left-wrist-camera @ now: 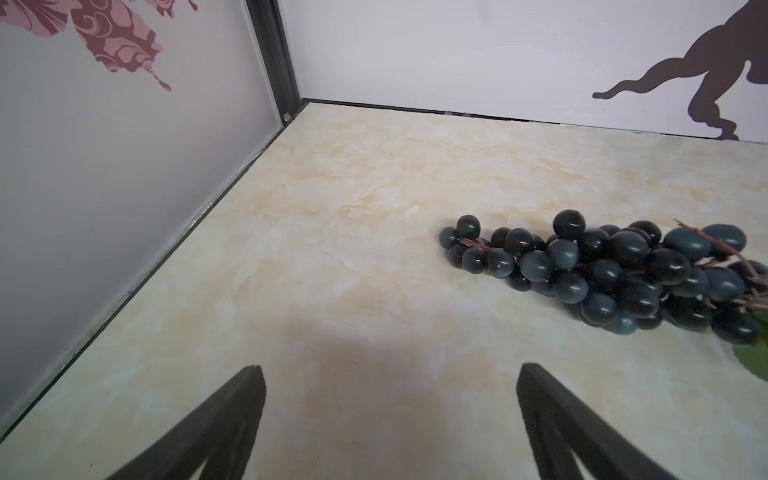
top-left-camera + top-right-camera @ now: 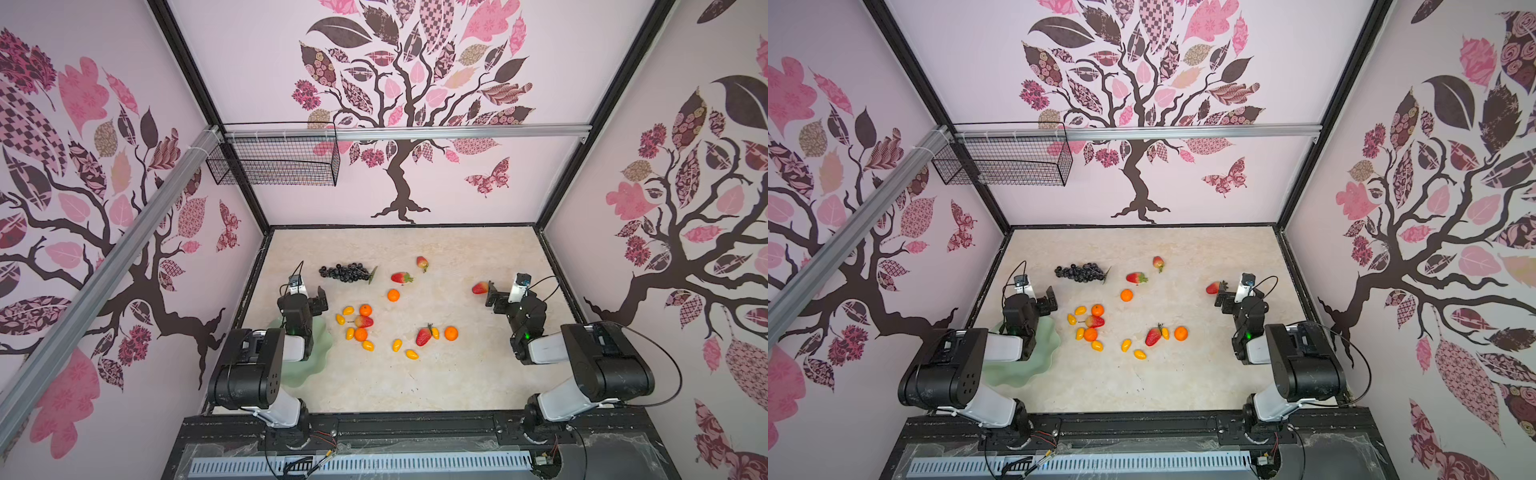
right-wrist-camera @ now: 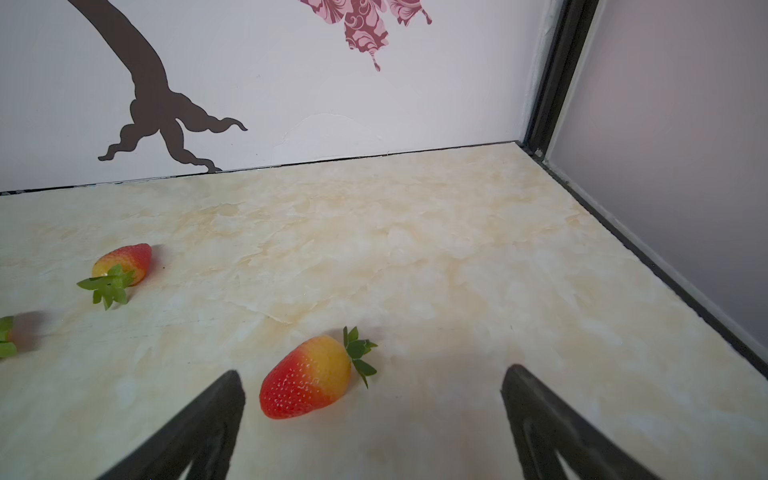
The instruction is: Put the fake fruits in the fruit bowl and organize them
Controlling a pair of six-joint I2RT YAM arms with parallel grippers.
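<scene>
The pale green fruit bowl [image 2: 321, 347] [image 2: 1047, 349] lies at the left, partly hidden under my left arm. The fake fruits are scattered on the marble table: a dark grape bunch [image 2: 345, 272] [image 1: 615, 274], strawberries [image 2: 401, 277], tangerines [image 2: 393, 295] and several kumquats [image 2: 348, 310]. My left gripper [image 2: 321, 300] [image 1: 390, 368] is open and empty, short of the grapes. Over at the right, my right gripper [image 2: 490, 297] [image 3: 374, 370] is open too. One strawberry [image 2: 480, 287] [image 3: 307, 382] lies just beyond its fingertips, untouched.
A black wire basket [image 2: 274, 162] hangs on the back wall, high above the table. Patterned walls close the table on three sides. Two more strawberries [image 3: 122, 262] lie farther out in the right wrist view.
</scene>
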